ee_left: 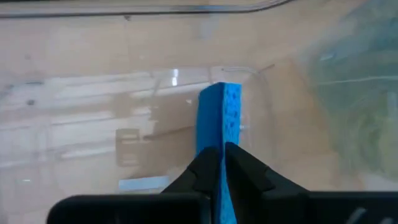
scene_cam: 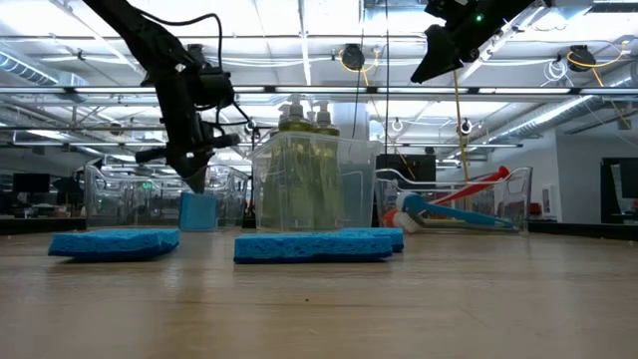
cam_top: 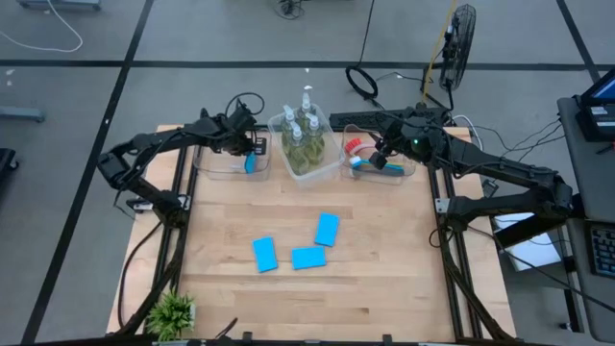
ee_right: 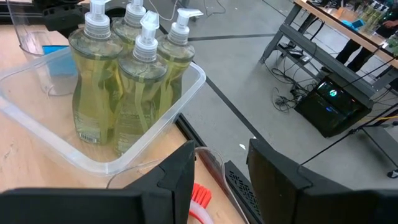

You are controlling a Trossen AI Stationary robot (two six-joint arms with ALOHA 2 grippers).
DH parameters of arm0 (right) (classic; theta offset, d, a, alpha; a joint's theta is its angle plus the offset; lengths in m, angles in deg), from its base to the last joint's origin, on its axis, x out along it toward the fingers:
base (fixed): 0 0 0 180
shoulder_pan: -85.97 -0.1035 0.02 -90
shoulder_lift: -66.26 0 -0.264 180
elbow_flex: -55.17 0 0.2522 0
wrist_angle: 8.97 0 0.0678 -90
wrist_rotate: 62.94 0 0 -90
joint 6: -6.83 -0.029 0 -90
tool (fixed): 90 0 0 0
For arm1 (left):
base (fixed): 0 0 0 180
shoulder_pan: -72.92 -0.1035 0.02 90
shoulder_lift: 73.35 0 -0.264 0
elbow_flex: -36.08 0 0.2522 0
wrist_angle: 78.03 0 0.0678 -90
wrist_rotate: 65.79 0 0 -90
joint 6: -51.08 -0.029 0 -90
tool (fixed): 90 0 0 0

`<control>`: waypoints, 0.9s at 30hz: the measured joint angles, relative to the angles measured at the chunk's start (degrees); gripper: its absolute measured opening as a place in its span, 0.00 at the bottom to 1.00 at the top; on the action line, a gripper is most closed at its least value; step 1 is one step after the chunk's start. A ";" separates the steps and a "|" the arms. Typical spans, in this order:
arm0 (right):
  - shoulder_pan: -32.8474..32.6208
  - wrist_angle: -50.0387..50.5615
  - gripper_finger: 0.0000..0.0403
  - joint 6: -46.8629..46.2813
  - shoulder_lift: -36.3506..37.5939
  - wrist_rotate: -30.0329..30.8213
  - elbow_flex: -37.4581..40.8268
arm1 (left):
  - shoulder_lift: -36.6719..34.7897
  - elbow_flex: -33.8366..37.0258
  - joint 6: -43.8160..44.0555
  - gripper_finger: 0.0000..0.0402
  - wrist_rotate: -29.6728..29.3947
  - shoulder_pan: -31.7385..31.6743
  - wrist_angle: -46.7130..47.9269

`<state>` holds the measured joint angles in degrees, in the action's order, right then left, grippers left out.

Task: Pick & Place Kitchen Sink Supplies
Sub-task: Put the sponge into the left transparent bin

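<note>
**Sponge on edge, left claw over left tub**

The left gripper (ee_left: 221,163) is clamped on a sponge (ee_left: 221,118), which hangs on edge straight below it, long axis pointing down into the left tub (cam_top: 216,165). The coming move looks like a release, so the drop line matters: the sponge sits inside the tub walls. Three sponges (cam_top: 307,257) lie flat mid-table, nearer the left arm. The right gripper (ee_right: 221,171) hovers with fingers apart and empty above the brush tub (cam_top: 408,168), beside the bottles (ee_right: 127,68).
</note>
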<state>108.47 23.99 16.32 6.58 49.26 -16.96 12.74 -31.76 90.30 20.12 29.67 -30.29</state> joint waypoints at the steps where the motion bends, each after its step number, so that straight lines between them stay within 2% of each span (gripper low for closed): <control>1: 0.00 0.00 0.34 0.00 0.00 0.00 0.00 | 0.00 0.00 0.58 0.07 0.58 0.31 -0.79; 7: 0.00 0.42 0.34 0.00 -0.01 0.00 0.00 | -3.26 -0.09 1.28 0.02 0.67 2.84 -7.58; 10: 0.00 0.59 0.34 0.00 0.00 0.00 0.00 | -3.42 0.00 0.99 0.01 -0.40 3.21 -6.43; 15: 0.00 0.64 0.34 0.00 0.00 0.01 0.00 | -1.19 0.04 1.23 0.04 -1.11 3.06 -2.98; 21: 0.00 0.65 0.34 0.00 0.00 0.01 0.00 | 1.92 0.04 0.27 0.01 -0.51 3.11 -3.85; 27: 0.00 0.67 0.34 0.00 0.00 0.01 0.00 | 5.88 0.02 -0.58 0.05 -0.49 1.66 -0.98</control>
<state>108.47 24.66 16.32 6.58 49.27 -16.96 18.62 -31.74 89.72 19.63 31.33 -31.26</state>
